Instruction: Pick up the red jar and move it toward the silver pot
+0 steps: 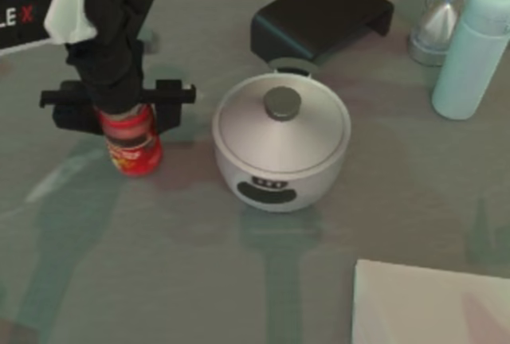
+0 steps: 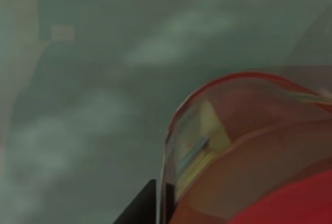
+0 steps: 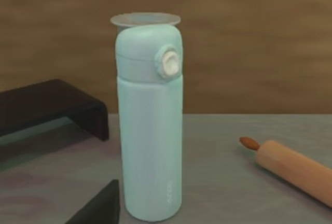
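Left gripper [image 1: 119, 109] straight above red jar [image 1: 134, 146], clamped on its top; jar tilted, at desk's [image 1: 159, 280] left side. Left wrist view: jar's rim and label fill frame's lower right close up. Silver pot [image 1: 280, 141] just right of jar, apart, lid on. Black stand [image 1: 323, 13] behind pot. Mint bottle [image 1: 472, 49] far right. Right gripper out of top view; fingers: cannot tell.

Upright pale mint bottle [image 3: 149, 130] on grey table [image 3: 233, 193], black stand [image 3: 46, 105] beside, wooden rolling pin [image 3: 295, 169] near
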Controlling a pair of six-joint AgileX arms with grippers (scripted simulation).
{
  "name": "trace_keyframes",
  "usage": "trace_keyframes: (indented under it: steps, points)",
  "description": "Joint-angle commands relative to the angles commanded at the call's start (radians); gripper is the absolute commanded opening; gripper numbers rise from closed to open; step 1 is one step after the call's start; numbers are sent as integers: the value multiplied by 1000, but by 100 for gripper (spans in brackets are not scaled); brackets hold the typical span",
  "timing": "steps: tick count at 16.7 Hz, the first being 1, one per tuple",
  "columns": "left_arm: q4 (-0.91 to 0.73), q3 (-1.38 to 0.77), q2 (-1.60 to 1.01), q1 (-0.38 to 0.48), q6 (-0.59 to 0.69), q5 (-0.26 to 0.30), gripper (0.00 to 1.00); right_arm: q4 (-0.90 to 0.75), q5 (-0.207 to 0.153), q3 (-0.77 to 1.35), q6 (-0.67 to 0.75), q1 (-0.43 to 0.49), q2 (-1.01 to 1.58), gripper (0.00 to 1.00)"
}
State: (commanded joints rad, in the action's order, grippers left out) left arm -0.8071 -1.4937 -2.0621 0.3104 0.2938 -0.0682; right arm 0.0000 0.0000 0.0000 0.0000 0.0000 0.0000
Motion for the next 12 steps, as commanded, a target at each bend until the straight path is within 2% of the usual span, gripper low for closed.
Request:
trace_keyframes:
  steps: [12]
  points:
    - [0, 0, 0, 0, 0, 0, 90, 0, 0, 0, 0, 0, 0, 100]
